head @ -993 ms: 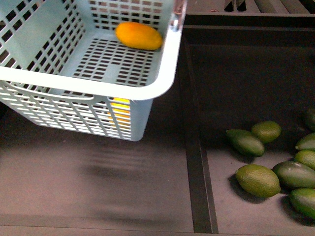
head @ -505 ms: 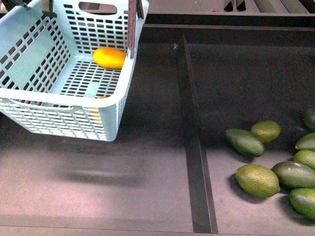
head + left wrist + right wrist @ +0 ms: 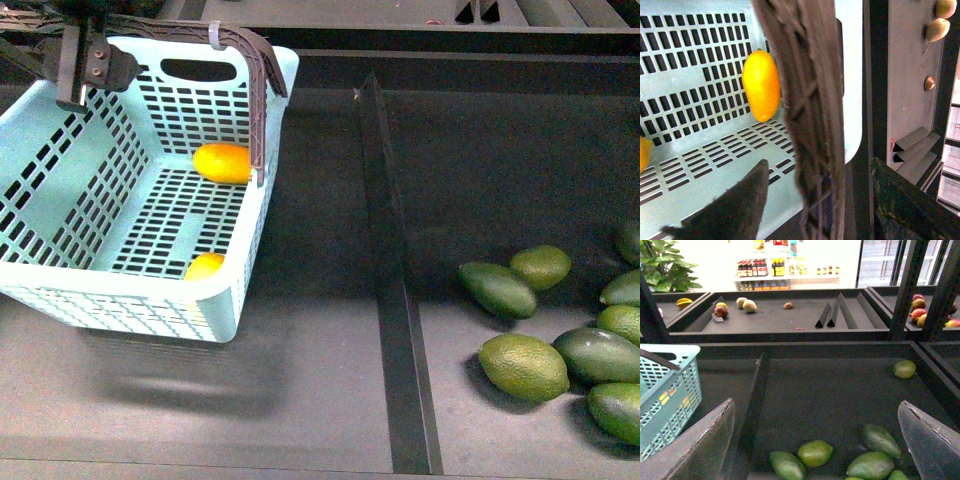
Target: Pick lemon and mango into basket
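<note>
Both fruits are already sitting inside the teal basket (image 3: 60,200), so judging from that the picking part looks done

The left gripper (image 3: 85,70) is hanging at the basket's far-left top corner, right where the brown handle (image 3: 255,90) is arching over. In the left wrist view the woven handle (image 3: 812,125) is running straight between the two dark fingers (image 3: 735,210), but the jaws are looking open, w/ a gap between each finger and the handle – judging, not certain. The basket is sitting level, w/ a blurry shadow under it on the dark shelf (image 3: 300,400), so it's prob resting on the surface

The mango (image 3: 222,163) is lying against the far wall just below the handle's right leg, long axis running roughly left-right in the front view. It's elongated, smooth, yellow-orange, rounded ends. The lemon (image 3: 204,266) is sitting at the near wall, partly hidden by the rim; only a small bright yellow bit is showing. Both are lying below the left jaws, inside the walls

The right gripper (image 3: 815,440) is standing wide open & empty, well apart from the basket, over the next compartment where the green avocado-like fruits (image 3: 525,365) are lying. The left arm is clearly the nearer one
</note>
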Tool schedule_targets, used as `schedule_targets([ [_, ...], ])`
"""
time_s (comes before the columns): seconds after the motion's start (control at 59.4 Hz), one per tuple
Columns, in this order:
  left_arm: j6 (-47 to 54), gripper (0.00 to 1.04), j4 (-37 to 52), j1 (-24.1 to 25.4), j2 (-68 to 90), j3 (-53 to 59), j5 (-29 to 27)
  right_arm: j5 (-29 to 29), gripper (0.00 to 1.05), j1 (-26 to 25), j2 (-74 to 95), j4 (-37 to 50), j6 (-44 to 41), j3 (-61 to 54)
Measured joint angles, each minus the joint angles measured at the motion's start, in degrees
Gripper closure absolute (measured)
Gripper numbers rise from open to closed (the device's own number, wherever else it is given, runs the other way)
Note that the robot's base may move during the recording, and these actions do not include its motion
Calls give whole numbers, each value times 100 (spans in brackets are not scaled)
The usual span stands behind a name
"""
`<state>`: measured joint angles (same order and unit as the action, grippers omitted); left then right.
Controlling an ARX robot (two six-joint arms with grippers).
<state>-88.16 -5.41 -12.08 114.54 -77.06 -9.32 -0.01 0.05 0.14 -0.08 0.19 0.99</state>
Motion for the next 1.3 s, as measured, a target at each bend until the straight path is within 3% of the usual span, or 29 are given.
schedule_targets([
  [0.185,240,6,-490,122,-870,516,-461,0,9,0,0,0,0,0],
  [0.303,839,7,-1268,136,-1504,844,-752,-2,9,0,0,0,0,0],
  [0.455,1220,7,-1314,114,-1696,901,-739,0,9,0,0,0,-2,0],
  [0.488,1611,11,-682,136,-1738,1172,-549,-2,9,0,0,0,0,0],
  [0.556,3674,25,1794,216,-1965,2398,-33,0,9,0,0,0,-2,0],
  [0.623,6297,44,4889,350,-2339,3912,157,0,9,0,0,0,-2,0],
  [0.69,7471,57,5805,448,-2730,4400,199,0,9,0,0,0,-2,0],
  [0.791,8446,84,6153,599,-3397,5195,348,0,9,0,0,0,0,0],
  [0.875,8616,101,6166,671,-3692,5683,446,0,9,0,0,0,0,0],
  [1.296,8732,101,5696,1182,-5499,6964,927,0,9,0,0,0,-2,0],
])
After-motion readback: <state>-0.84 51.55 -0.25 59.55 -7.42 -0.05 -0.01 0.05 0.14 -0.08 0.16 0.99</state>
